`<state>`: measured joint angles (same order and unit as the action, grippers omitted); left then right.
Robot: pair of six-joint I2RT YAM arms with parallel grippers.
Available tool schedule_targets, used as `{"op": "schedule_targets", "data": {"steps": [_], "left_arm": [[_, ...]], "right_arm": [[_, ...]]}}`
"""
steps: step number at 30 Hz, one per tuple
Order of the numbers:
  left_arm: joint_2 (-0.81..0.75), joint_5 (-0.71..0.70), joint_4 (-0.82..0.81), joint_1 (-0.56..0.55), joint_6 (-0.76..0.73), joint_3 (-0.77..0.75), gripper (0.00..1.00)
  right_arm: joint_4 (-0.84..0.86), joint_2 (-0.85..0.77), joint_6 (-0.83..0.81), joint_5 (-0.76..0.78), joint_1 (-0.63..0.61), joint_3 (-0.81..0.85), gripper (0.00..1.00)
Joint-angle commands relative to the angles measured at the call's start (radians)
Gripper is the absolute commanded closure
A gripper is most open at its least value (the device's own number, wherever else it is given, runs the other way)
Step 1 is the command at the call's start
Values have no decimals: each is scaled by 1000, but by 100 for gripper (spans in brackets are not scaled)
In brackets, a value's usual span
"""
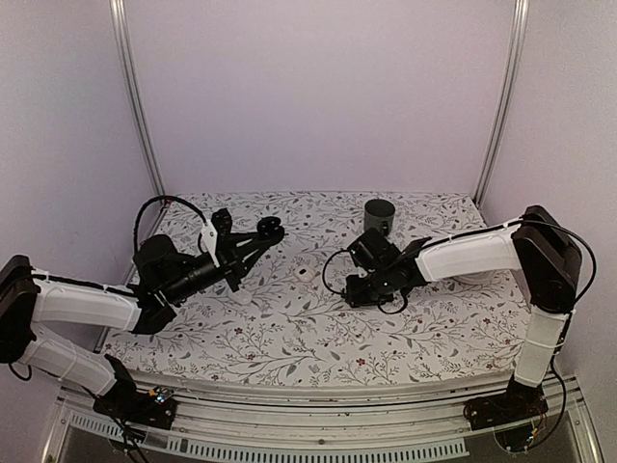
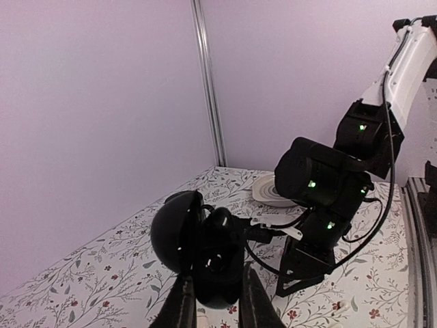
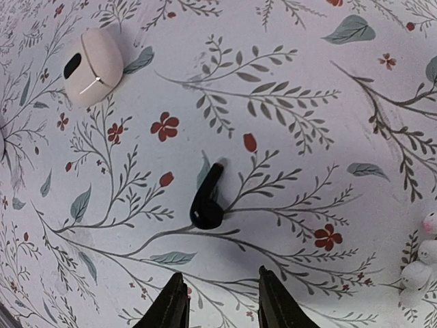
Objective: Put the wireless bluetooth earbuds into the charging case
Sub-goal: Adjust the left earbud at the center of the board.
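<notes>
Now the left gripper (image 2: pixel 217 290) is raised off the floral-patterned desk (image 1: pixel 289 338) and clamped tight on the charging case (image 2: pixel 220 265), one finger pressing each side of its glossy black body. The case's lid (image 2: pixel 174 232) is swung open and tilts up to the left in the left wrist view. Whether an earbud sits in the case's hollow I cannot tell, as the inside is too dark. Across the desk, the right gripper (image 3: pixel 220 277) points down over the surface with its fingers partly spread and nothing between them. A single black earbud (image 3: pixel 207 198) lies flat on the desk just ahead of those fingertips, touching neither; its stem angles up and to the right and its rounded head is toward the gripper. A second black earbud is not visible in any view. Up and to the left in the right wrist view, well apart from the earbud, rests a small white piece (image 3: pixel 92 65) with a dark spot on its end. A grey mug (image 1: pixel 380 214) stands upright near the far edge of the desk, behind the right gripper.
</notes>
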<state>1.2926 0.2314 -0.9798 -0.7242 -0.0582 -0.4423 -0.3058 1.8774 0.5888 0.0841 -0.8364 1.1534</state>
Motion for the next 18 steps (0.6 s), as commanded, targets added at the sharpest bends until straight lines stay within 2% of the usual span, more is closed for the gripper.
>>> {"op": "schedule_targets", "data": {"steps": [1, 8, 18], "left_arm": [[12, 18, 4, 11, 9, -28, 100], [14, 23, 7, 11, 15, -31, 100], [10, 25, 9, 12, 21, -32, 100]], "right_arm": [[40, -12, 94, 98, -56, 1, 63], [11, 64, 151, 122, -61, 47, 58], [-28, 149, 156, 146, -63, 152, 65]]}}
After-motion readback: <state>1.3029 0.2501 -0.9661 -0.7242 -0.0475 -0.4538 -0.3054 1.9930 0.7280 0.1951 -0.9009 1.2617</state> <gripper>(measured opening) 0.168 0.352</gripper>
